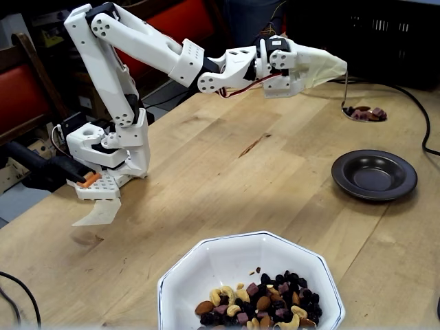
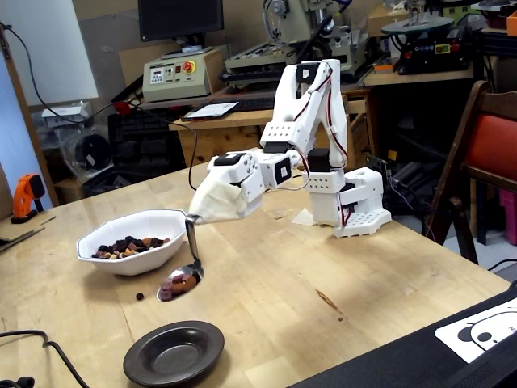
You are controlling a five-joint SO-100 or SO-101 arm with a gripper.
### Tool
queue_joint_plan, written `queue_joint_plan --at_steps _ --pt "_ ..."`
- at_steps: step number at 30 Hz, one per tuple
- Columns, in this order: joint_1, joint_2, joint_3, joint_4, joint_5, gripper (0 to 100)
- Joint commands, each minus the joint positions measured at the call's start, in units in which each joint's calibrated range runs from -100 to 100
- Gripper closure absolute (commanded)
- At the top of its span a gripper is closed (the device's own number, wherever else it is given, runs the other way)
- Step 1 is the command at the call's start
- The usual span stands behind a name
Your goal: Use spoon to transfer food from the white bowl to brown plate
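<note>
Item, spoon (image 2: 192,257): silver, handle running steeply down from the cloth-wrapped gripper (image 2: 216,204), bowl low over the wooden surface (image 2: 339,267), loaded with a small heap of pieces. Seen also in a fixed view (image 1: 348,96), bowl near the surface past the plate. Whether bowl touches surface: cannot tell.

Item, jaws: covered by tan cloth in both fixed views; clenched on the spoon handle, judged from the handle emerging at the cloth tip and hanging supported.

Item, food (image 1: 265,302): nuts, raisins, pinkish cubes, mostly massed in the near part of the white bowl (image 1: 227,265). A second portion sits on the spoon. A dark crumb or two loose on the surface beside the spoon in a fixed view.

Item, brown plate (image 2: 212,349): dark, glossy, empty in both fixed views; also at (image 1: 405,182).

Progress, judged: scoop taken, load lifted clear of the white bowl, carried partway. Remaining: bring spoon over the brown plate, tip out, repeat for the bulk left in the bowl.

Obscured: jaws and grasp point under cloth; near rim of white bowl cut off by frame edge in a fixed view; exact contents of spoon too small to sort.
</note>
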Motion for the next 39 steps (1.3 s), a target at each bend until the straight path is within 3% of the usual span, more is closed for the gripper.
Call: queue_joint_plan --at_steps 1,30,39 --pt "0.2 -0.1 -4.2 -0.8 0.3 98" --pt "0.3 5.2 -4.4 -0.9 0.3 98" --pt "0.3 11.0 -13.5 -0.8 0.3 98"
